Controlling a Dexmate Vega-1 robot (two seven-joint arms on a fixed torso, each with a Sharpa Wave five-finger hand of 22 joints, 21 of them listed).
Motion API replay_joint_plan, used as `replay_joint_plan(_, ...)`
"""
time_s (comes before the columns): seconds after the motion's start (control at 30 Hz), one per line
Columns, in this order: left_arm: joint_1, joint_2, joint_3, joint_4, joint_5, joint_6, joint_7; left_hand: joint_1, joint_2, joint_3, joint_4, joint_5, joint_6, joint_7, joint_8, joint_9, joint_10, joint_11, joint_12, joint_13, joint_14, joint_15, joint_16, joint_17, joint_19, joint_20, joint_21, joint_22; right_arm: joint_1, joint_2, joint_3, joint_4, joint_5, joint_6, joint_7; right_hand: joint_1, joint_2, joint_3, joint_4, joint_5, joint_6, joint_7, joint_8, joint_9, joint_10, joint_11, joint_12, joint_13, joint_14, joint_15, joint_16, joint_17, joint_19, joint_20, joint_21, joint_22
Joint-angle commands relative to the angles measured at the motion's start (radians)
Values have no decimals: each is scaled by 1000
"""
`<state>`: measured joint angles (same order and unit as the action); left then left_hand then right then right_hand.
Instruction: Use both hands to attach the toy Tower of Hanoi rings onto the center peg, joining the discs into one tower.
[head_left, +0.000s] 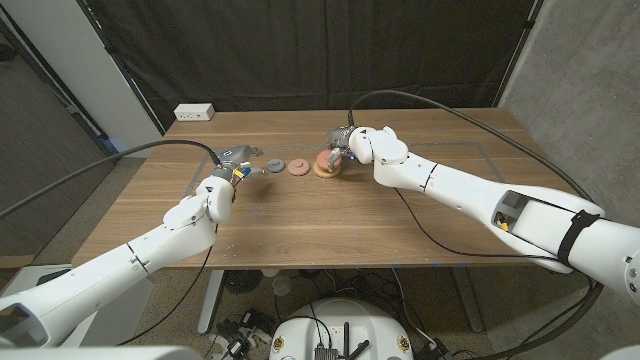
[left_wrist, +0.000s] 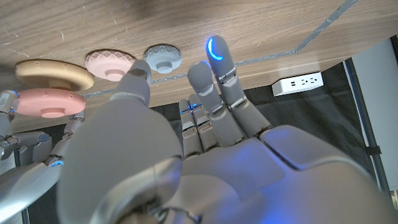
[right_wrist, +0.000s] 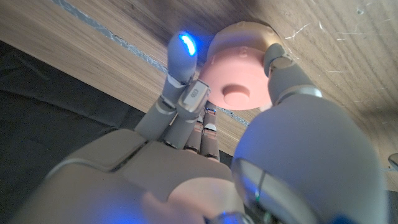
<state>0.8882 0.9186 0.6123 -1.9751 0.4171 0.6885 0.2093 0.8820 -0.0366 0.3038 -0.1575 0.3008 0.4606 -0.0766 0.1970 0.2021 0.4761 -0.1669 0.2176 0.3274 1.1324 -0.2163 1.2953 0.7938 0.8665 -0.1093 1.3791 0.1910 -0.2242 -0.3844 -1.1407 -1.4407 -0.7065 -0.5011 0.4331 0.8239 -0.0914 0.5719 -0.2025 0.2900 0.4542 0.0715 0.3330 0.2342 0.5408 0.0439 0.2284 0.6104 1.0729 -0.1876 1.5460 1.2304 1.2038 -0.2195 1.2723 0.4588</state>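
My right hand (head_left: 340, 152) pinches the pink disc (right_wrist: 241, 83) over the tan disc (left_wrist: 54, 74), mid-bench toward the far edge. My left hand (head_left: 236, 170) is spread, holding nothing.

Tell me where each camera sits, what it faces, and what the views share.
Head view: on the robot's head, looking down at the wooden table; both arms, left hand, right hand.
Left wrist view: on the left wrist, along the hand's palm side toward the grey ring and small pink ring.
Right wrist view: on the right wrist, toward the big pink ring it grips.
Shared: the big pink ring.
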Motion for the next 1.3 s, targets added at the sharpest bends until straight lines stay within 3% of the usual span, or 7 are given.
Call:
replay_joint_plan(0.03,2,4,0,-4,0,3,-1,-2,1,7,0,4,11,2,3,3,8,-4,0,3,-7,-2,-2,-1,-5,-100,7,-1,13,22,-10,47,34,12,-21,72,85,46,36,3,244,-228,59,4,251,-244,0,2,8,-30,3,2,9,-2,9,1)
replay_joint_plan(1.3,23,4,-15,-13,-14,3,23,-6,0,15,0,3,14,2,3,3,9,-3,-2,5,-1,-2,11,2,-4,-100,9,-1,48,56,-67,136,71,-18,-28,71,89,53,36,10,246,-230,56,6,259,-243,-17,16,9,-30,1,2,1,-2,23,-15)
